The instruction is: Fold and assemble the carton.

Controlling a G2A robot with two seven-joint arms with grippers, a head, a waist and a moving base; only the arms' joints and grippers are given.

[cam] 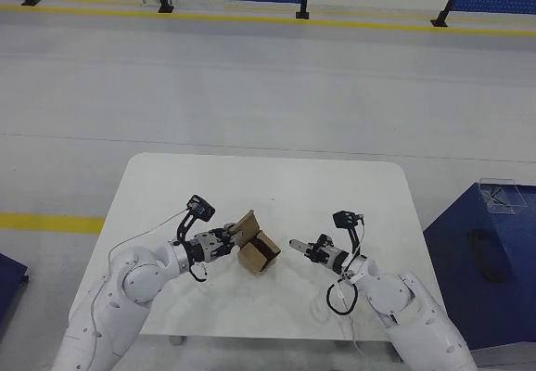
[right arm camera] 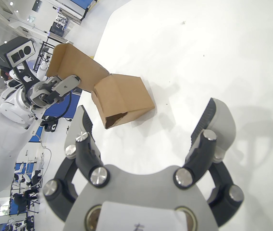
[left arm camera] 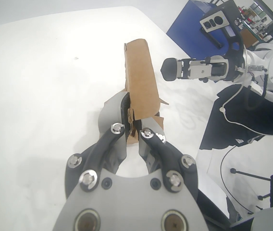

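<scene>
Pinching creased brown cardboard carton (left arm camera: 140, 73), left tool (left arm camera: 134, 117)

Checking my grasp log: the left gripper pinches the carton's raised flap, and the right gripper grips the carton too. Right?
No: the right gripper is open and apart from the carton, as the right wrist view shows. The left gripper does pinch the raised flap.

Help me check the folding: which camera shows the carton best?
The right wrist view: the carton shows whole, its body plus the raised flap held by the left gripper. The left wrist view sees mainly the flap, close up, hiding most of the body. The top view shows it small, from above.
</scene>
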